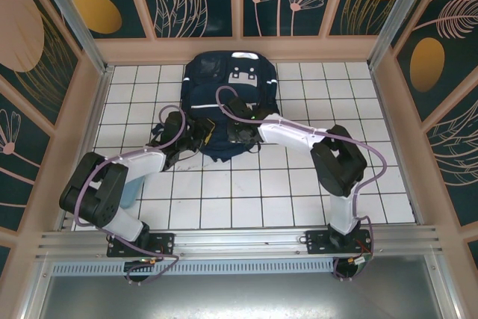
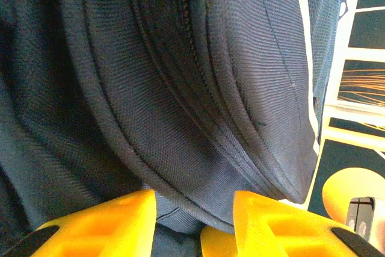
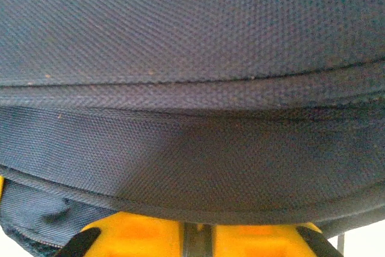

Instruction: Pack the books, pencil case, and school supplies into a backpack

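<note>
The dark navy backpack [image 1: 224,87] lies flat at the middle back of the tiled table, its white stripe across the front. My left gripper [image 1: 200,134] is at its near left edge. In the left wrist view the yellow fingers [image 2: 108,227] of the left gripper [image 2: 192,224] stand apart, with a fold of the backpack [image 2: 180,88] between them. My right gripper [image 1: 237,131] is at the near edge beside it. In the right wrist view the right gripper [image 3: 197,233] has its fingers almost together, their tips hidden under the backpack's [image 3: 192,58] hem. Books, pencil case and school supplies are out of view.
A pale blue thing [image 1: 131,193] lies on the tiles, half hidden behind my left arm's elbow. Black straps [image 1: 166,121] trail from the backpack's left side. Patterned walls [image 1: 418,72] enclose the table on three sides.
</note>
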`<state>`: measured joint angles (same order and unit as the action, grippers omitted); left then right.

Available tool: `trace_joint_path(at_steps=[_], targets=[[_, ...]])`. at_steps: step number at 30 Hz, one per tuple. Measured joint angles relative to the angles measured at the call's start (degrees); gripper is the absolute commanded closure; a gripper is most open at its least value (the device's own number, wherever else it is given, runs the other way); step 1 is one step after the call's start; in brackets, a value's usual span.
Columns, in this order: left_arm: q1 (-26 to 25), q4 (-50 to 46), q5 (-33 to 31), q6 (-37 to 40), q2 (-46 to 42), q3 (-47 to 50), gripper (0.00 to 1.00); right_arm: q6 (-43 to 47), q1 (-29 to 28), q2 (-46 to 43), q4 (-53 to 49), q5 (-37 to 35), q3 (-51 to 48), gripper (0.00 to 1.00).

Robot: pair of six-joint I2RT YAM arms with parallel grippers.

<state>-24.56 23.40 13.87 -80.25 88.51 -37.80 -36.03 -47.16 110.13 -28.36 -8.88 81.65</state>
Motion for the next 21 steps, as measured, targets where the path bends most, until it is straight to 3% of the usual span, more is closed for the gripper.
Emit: trace_joint_path(at_steps=[4,11,21], targets=[[0.0,0.1,0.0,0.0,-0.1,0.4,0.61,-0.6,-0.5,0.5,-1.2,-1.4,0.8,1.0],[0.0,0.7,0.3,0.0,0.2,0.4,0.6,1.2,-1.8,0.4,-2.0,-2.7,1.5,1.0],[0.0,1.5,-0.5,0.0,0.9,0.4,0.62,4.7,-2.3,-4.3,1.6,2.8,-0.2,1.0]])
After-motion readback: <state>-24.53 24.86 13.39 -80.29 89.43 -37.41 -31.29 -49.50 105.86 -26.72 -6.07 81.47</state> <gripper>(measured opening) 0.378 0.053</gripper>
